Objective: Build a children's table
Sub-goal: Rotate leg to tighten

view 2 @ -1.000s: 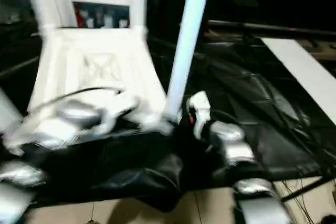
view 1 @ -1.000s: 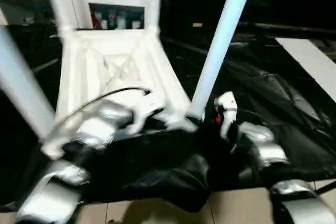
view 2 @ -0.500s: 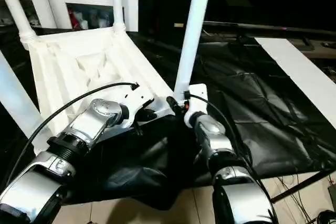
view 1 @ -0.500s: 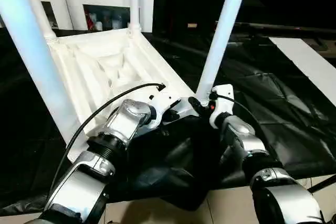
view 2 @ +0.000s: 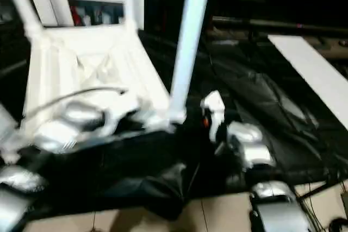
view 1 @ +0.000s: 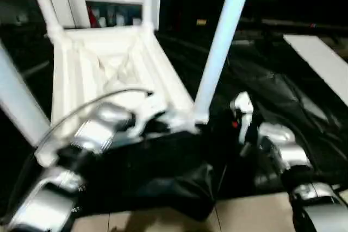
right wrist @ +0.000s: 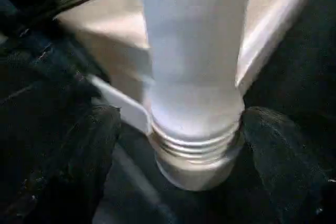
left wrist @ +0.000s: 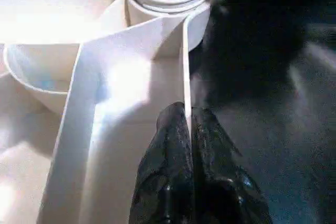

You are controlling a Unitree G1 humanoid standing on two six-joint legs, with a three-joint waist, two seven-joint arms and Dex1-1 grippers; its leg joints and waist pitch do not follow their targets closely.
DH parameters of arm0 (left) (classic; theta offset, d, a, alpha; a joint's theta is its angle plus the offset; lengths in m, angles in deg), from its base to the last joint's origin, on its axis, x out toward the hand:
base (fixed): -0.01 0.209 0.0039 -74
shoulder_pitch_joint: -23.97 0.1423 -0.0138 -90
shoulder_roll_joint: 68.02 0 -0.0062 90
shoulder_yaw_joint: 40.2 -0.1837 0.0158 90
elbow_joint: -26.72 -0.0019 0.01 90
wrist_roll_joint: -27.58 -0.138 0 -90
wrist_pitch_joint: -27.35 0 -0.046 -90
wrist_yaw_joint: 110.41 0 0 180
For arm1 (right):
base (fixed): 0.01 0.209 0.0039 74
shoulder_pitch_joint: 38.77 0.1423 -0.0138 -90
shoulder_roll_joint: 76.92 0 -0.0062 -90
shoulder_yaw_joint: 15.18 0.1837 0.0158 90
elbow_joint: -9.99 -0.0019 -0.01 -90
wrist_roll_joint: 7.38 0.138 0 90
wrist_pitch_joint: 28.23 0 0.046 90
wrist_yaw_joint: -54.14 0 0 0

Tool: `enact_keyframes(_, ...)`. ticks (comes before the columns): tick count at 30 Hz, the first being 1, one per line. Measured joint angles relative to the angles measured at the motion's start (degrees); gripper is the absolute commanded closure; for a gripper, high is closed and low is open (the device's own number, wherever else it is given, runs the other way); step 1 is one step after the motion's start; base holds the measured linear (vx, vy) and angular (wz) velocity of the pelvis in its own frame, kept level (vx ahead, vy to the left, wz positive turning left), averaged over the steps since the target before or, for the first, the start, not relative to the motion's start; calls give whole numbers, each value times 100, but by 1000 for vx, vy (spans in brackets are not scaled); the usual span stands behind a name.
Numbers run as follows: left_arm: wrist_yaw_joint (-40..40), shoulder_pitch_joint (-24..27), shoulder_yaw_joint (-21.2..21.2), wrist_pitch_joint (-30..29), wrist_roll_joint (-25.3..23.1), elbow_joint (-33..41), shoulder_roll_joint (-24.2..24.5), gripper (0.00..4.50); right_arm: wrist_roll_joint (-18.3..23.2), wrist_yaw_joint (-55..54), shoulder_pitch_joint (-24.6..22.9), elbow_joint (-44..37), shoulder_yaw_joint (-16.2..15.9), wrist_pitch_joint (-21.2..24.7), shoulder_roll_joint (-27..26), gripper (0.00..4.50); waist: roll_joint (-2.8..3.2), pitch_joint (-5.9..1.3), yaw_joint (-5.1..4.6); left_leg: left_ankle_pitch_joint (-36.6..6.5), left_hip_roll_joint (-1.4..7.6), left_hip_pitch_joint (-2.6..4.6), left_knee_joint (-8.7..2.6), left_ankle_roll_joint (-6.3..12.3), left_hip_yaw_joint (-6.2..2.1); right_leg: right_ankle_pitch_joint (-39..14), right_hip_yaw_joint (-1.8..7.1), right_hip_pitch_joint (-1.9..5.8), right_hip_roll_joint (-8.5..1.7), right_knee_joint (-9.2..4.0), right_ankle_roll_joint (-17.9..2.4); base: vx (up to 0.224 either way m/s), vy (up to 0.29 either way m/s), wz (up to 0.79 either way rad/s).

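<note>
Releasing jaws are being spread by the right gripper [right wrist: 184, 145] around the leg [view 1: 220, 52], suggesting seating, while the top's rim [left wrist: 185, 72] is being pinched by the left gripper [left wrist: 189, 124].

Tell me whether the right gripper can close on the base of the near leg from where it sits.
Probably yes. In the right wrist view the near leg stands between the right gripper's two spread fingers, its threaded base level with them and nothing between. The left gripper pinches the table top's edge rib, off to the side.
</note>
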Motion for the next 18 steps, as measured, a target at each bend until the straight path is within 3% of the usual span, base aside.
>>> enact_keyframes(2, 465, 87, -73, -3, 126, 179, 213, 450, -34, 402, -51, -174, -228, 77, 120, 51, 5, 3, 43, 0, 0, -1, -2, 0, 3, -1, 0, 1, -1, -3, -1, 0, 0, 0)
enact_keyframes(6, 759, 131, -160, -62, 155, 323, 335, 450, -205, 569, -59, -216, -378, 29, 171, 51, 6, 4, 123, 0, -2, 3, 5, 0, 20, -1, 5, 7, -8, -2, -2, 0, 0, 0)
enact_keyframes(12, 840, 153, -179, -168, 167, 409, 383, 450, -252, 601, -60, -222, -432, -70, 73, 51, 3, 3, 118, 0, 0, 5, 4, 0, 24, -1, 9, 7, -10, 0, -2, 0, 0, 0)
enact_keyframes(13, 840, 162, -179, -171, 167, 429, 390, 450, -239, 615, -60, -228, -431, -51, 70, 79, 3, 3, 119, 0, 0, 5, 3, 0, 25, -1, 9, 7, -10, 0, -1, 0, 0, 0)
enact_keyframes(18, 840, 170, -178, -170, 168, 438, 395, 450, -164, 728, -59, -258, -429, 102, 32, 116, 3, 3, 116, 0, 0, 6, 3, 0, 25, -1, 9, 6, -9, 1, -1, 0, 0, 0)
